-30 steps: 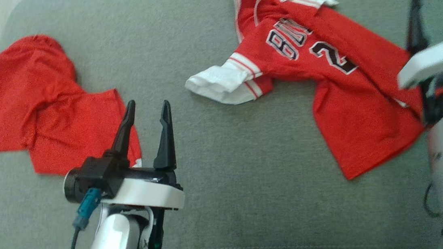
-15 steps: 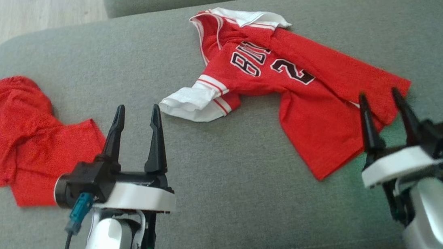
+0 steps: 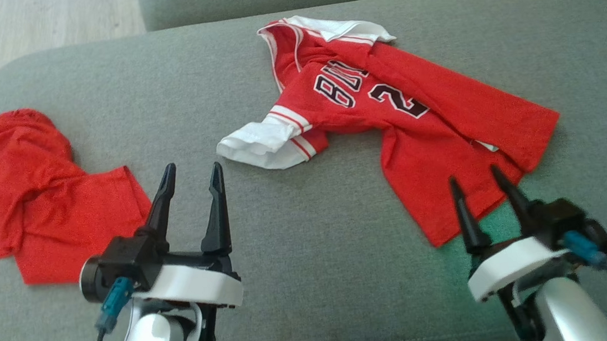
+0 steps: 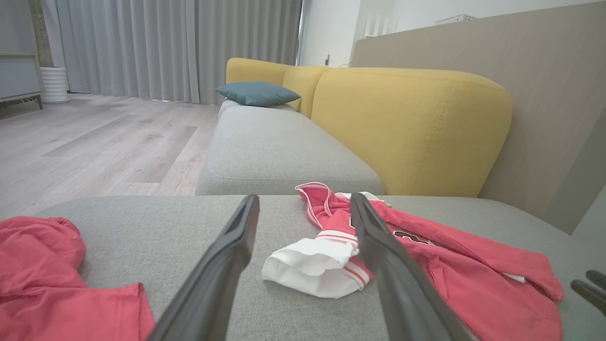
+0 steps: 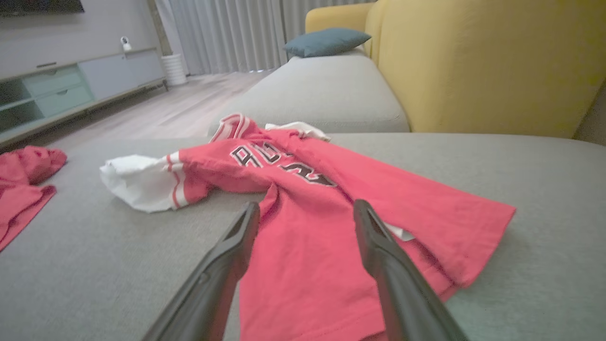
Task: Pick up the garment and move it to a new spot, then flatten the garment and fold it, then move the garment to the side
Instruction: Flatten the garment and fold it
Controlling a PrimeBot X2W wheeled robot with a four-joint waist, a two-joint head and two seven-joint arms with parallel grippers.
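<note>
A red jersey-style garment (image 3: 416, 126) with white sleeves and dark lettering lies crumpled on the grey couch seat (image 3: 317, 258); it also shows as the jersey (image 4: 473, 279) and the jersey (image 5: 378, 184). A second red garment (image 3: 32, 191) lies bunched at the seat's left end. My left gripper (image 3: 192, 167) stands open between the two, holding nothing, its tips short of the white sleeve (image 4: 312, 265). My right gripper (image 3: 473, 173) is open just above the jersey's near hem, which lies behind its own tips (image 5: 307, 203).
A yellow backrest (image 4: 412, 128) rises behind the seat, with a further grey cushion (image 4: 274, 147) and a blue pillow (image 4: 255, 92) beyond. Wooden floor (image 3: 16, 25) lies past the seat's left end. A low cabinet (image 5: 71, 85) stands across the room.
The head camera has shifted. My right gripper has come from the upper right down to the jersey's near hem. The left gripper has barely moved, and both garments lie as before.
</note>
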